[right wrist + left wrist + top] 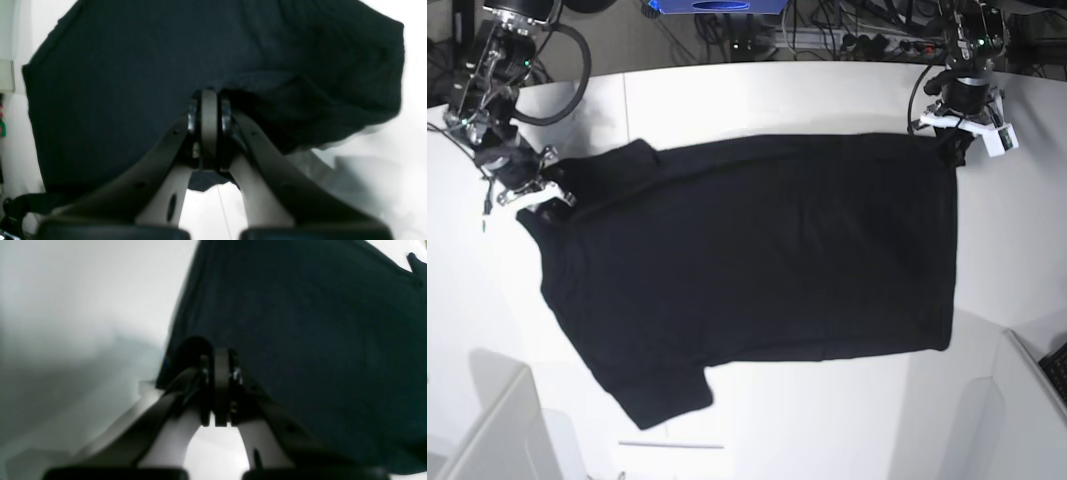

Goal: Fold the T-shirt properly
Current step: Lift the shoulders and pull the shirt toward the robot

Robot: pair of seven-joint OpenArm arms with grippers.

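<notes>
T-shirt (757,250): one, black, spread on white table (757,90). Grippers: two. Left gripper (218,355) clamped on hem corner; right gripper (209,100) pinched closed on shoulder cloth.

The base camera looks straight down from high up over the white table (757,95). Each wrist camera sits close behind its own fingers, facing along them. All three share the black T-shirt (757,255).
</notes>
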